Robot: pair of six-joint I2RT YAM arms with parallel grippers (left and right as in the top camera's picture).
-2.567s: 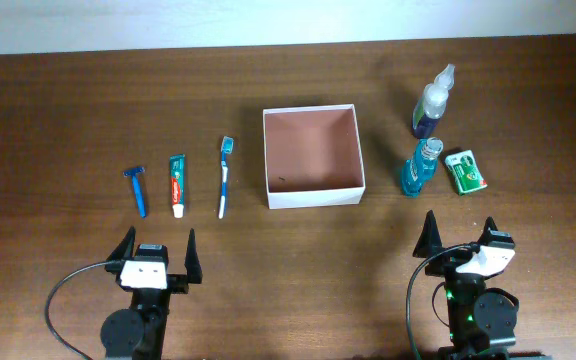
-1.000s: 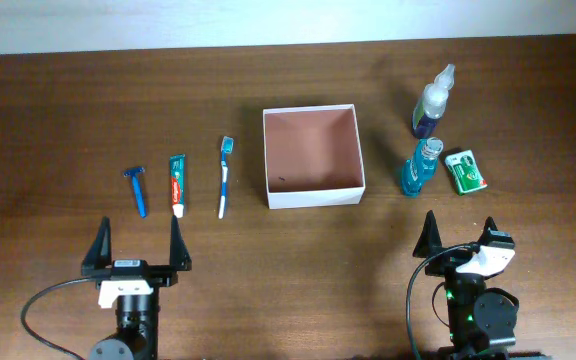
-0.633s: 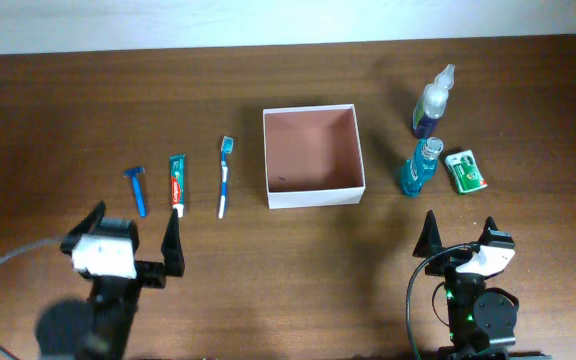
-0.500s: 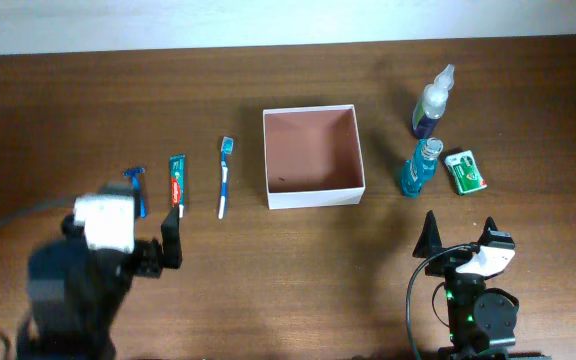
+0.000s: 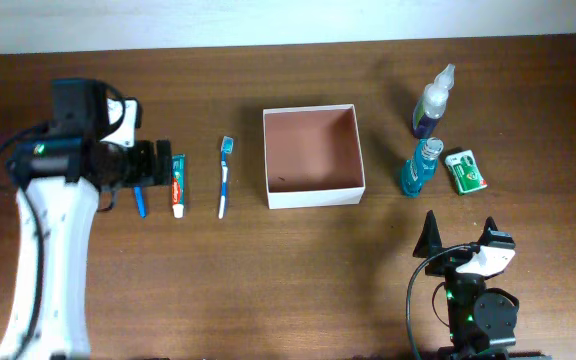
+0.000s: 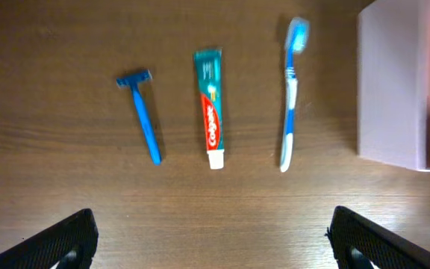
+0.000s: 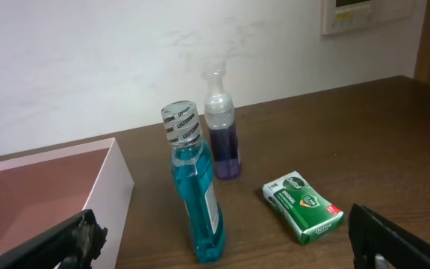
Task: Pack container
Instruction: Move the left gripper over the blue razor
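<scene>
Hovering above razor (image 6: 142, 113), toothpaste (image 6: 210, 104) & toothbrush (image 6: 290, 90), L fingers (image 6: 66, 237) spread, empty; R fingers (image 7: 66, 239) apart; container (image 5: 316, 195) unpacked. Next: descend, centre on one item

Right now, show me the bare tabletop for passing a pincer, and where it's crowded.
Bare: the wide stretch on the robot's side of the container, the strip between it and the toothbrush, and the gap before the mouthwash bottle. Crowded: razor, toothpaste tube and toothbrush lie close; the spray bottle, mouthwash and green packet cluster tightly.
</scene>
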